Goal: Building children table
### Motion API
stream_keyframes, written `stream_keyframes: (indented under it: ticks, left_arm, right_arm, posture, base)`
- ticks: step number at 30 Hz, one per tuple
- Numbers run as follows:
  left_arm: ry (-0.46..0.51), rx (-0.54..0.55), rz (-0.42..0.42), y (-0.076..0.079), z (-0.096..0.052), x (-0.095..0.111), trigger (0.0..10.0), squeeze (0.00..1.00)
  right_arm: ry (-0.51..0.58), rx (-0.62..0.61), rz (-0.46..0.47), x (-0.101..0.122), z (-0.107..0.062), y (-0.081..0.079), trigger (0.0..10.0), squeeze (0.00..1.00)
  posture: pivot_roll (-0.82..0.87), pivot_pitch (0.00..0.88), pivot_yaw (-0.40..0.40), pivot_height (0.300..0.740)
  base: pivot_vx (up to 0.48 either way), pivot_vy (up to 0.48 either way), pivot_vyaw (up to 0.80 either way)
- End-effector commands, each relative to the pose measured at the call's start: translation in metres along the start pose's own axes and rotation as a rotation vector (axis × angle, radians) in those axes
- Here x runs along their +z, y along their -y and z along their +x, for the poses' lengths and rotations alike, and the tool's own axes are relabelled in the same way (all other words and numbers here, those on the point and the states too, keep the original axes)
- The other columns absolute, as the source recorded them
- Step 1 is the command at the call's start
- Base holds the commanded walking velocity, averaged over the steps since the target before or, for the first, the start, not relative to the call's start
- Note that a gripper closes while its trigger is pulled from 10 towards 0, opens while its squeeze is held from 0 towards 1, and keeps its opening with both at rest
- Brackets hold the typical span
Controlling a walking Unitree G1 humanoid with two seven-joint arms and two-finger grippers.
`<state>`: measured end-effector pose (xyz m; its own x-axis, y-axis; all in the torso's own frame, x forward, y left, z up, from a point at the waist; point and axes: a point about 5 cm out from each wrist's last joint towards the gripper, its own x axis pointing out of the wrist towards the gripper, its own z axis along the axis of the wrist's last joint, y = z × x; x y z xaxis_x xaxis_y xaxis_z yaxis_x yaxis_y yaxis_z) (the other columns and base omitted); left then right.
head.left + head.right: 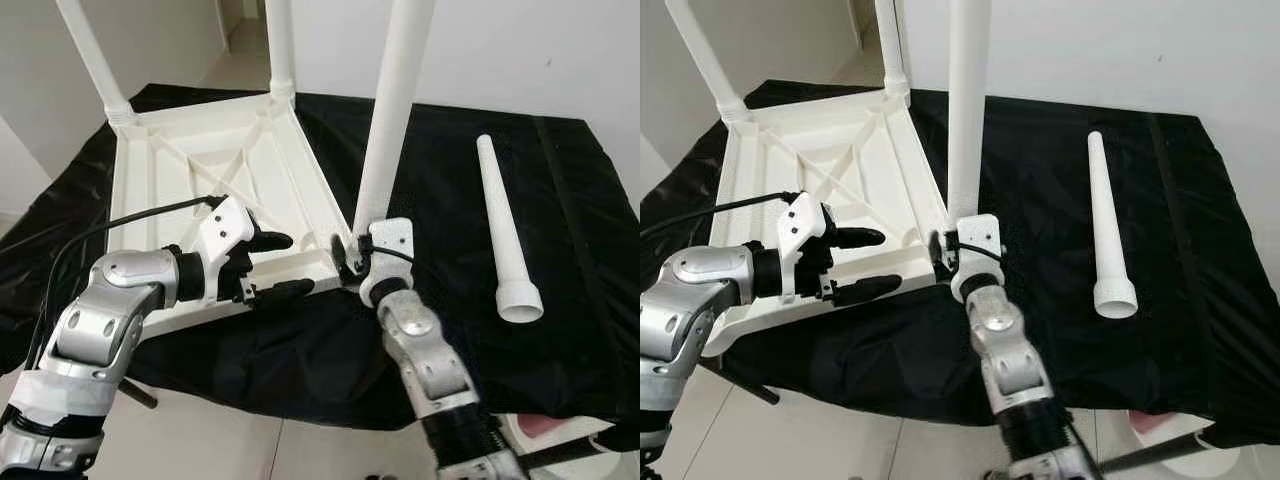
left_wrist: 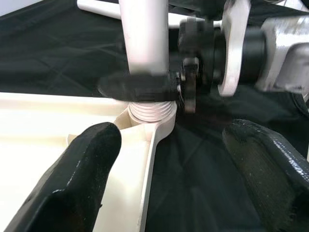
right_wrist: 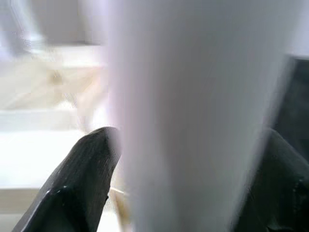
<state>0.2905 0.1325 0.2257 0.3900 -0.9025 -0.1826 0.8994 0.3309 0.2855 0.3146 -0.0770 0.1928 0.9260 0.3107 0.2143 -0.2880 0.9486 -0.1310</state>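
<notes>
A white children's table top (image 1: 190,160) lies upside down on a black cloth. A white leg (image 1: 392,110) stands upright in its near right corner socket (image 2: 149,111). My right gripper (image 1: 350,255) is open around the base of this leg, and the leg (image 3: 193,116) sits between its black fingers (image 3: 77,179). My left gripper (image 1: 285,266) is open at the top's near rim, just left of that corner, one finger over the inside and one outside. It holds nothing. A fourth white leg (image 1: 505,225) lies loose on the cloth to the right.
Two more legs (image 1: 95,55) (image 1: 280,45) stand in the far corners. The black cloth (image 1: 450,180) covers a low surface whose front edge runs just below my arms, with pale floor tiles (image 1: 230,440) beyond. A white wall is behind.
</notes>
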Motion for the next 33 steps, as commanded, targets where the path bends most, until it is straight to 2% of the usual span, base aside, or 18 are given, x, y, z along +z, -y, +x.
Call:
stream_keyframes:
  ticks: [1, 3, 5, 6, 9, 12, 15, 16, 17, 19, 23, 25, 31, 32, 33]
  left_arm:
    - [-0.010, 0.055, 0.000, -0.006, -0.003, 0.000, 10.0, 0.00]
    - [-0.010, 0.056, 0.002, -0.006, -0.004, 0.000, 10.0, 0.00]
    - [-0.010, 0.056, 0.002, -0.006, -0.004, 0.000, 10.0, 0.00]
    - [-0.010, 0.057, 0.002, -0.006, -0.004, 0.000, 10.0, 0.00]
    - [-0.010, 0.057, 0.003, -0.007, -0.004, 0.001, 10.0, 0.00]
    - [-0.008, 0.055, 0.004, -0.007, -0.004, 0.001, 10.0, 0.00]
    - [-0.008, 0.055, 0.004, -0.007, -0.004, 0.001, 10.0, 0.00]
    - [-0.006, 0.054, 0.006, -0.007, -0.003, 0.002, 10.0, 0.00]
    - [-0.006, 0.054, 0.006, -0.007, -0.003, 0.002, 10.0, 0.00]
    - [-0.005, 0.054, 0.006, -0.007, -0.003, 0.002, 10.0, 0.00]
    - [-0.004, 0.055, 0.006, -0.007, -0.003, 0.002, 10.0, 0.00]
    - [-0.004, 0.057, 0.005, -0.006, -0.004, 0.003, 10.0, 0.00]
    - [-0.004, 0.059, 0.004, -0.006, -0.005, 0.003, 10.0, 0.00]
    - [-0.005, 0.060, 0.005, -0.006, -0.005, 0.003, 10.0, 0.00]
    - [-0.005, 0.060, 0.005, -0.006, -0.005, 0.003, 10.0, 0.00]
  right_arm:
    - [0.051, 0.095, -0.010, 0.011, 0.001, -0.002, 10.0, 0.00]
    - [0.055, 0.146, -0.046, 0.017, 0.001, 0.007, 10.0, 0.00]
    - [0.055, 0.146, -0.046, 0.017, 0.001, 0.007, 10.0, 0.00]
    - [0.043, 0.172, -0.079, 0.016, 0.002, 0.010, 10.0, 0.00]
    - [-0.016, 0.254, -0.097, 0.009, 0.002, 0.018, 10.0, 0.00]
    - [-0.066, 0.307, -0.081, 0.004, 0.007, 0.030, 10.0, 0.00]
    - [-0.066, 0.307, -0.081, 0.004, 0.007, 0.030, 10.0, 0.00]
    - [-0.090, 0.410, -0.074, 0.004, 0.011, 0.035, 10.0, 0.00]
    - [-0.090, 0.410, -0.074, 0.004, 0.011, 0.035, 10.0, 0.00]
    - [-0.097, 0.499, -0.091, 0.006, 0.015, 0.039, 10.0, 0.00]
    - [-0.104, 0.531, -0.092, 0.008, 0.018, 0.042, 10.0, 0.00]
    - [-0.125, 0.604, -0.081, 0.009, 0.021, 0.044, 10.0, 0.00]
    - [-0.145, 0.643, -0.090, 0.006, 0.024, 0.046, 10.0, 0.00]
    - [-0.149, 0.644, -0.086, 0.006, 0.025, 0.047, 3.8, 0.00]
    - [-0.149, 0.644, -0.086, 0.006, 0.025, 0.047, 3.8, 0.00]
  posture:
    - [-0.06, 0.134, 0.083, 0.740]
    - [-0.06, 0.134, 0.083, 0.740]
    - [-0.06, 0.134, 0.083, 0.740]
    - [-0.06, 0.135, 0.083, 0.740]
    - [-0.06, 0.135, 0.084, 0.740]
    - [-0.06, 0.136, 0.088, 0.740]
    - [-0.06, 0.136, 0.088, 0.740]
    - [-0.06, 0.135, 0.088, 0.740]
    - [-0.06, 0.135, 0.088, 0.740]
    - [-0.05, 0.134, 0.085, 0.740]
    - [-0.05, 0.134, 0.084, 0.740]
    - [-0.05, 0.134, 0.081, 0.740]
    - [-0.05, 0.132, 0.080, 0.740]
    - [-0.05, 0.132, 0.080, 0.740]
    - [-0.05, 0.132, 0.080, 0.740]
  base:
    - [0.000, 0.000, 0.00]
    - [0.000, 0.000, 0.00]
    - [0.000, 0.000, 0.00]
    - [0.000, 0.000, 0.00]
    - [0.000, 0.000, 0.00]
    - [0.000, 0.000, 0.00]
    - [0.000, 0.000, 0.00]
    - [0.000, 0.000, 0.00]
    - [0.000, 0.000, 0.00]
    - [0.000, 0.000, 0.00]
    - [0.000, 0.000, 0.00]
    - [0.000, 0.000, 0.00]
    - [0.000, 0.000, 0.00]
    - [0.000, 0.000, 0.00]
    - [0.000, 0.000, 0.00]
